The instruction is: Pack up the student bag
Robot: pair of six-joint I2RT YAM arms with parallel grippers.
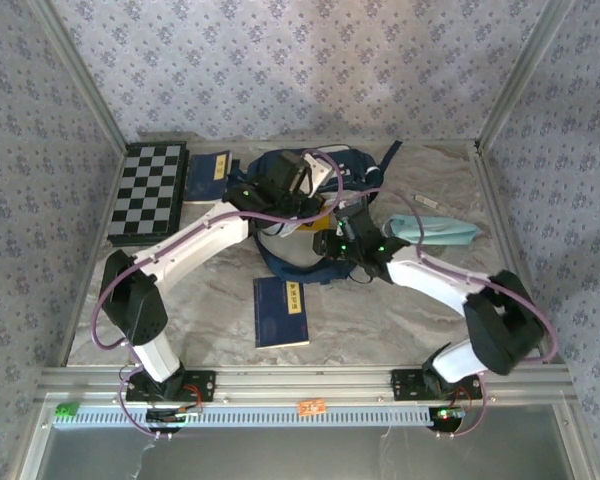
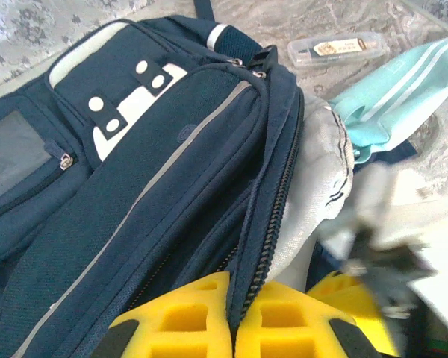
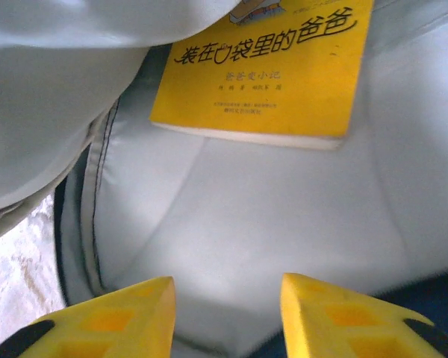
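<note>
i see the student bag (image 1: 358, 165) by the table's (image 1: 400, 320) far edge. my left gripper (image 2: 235, 321) pinches its zipper lip. my right gripper (image 3: 228, 313) stands part open inside the lining, holding nothing, with a yellow book (image 3: 269, 67) ahead. chessboard (image 1: 148, 192) in the far-left corner, light-blue pouch (image 1: 435, 230) just right of the bag, blue booklet (image 1: 282, 311) near the front edge.
</note>
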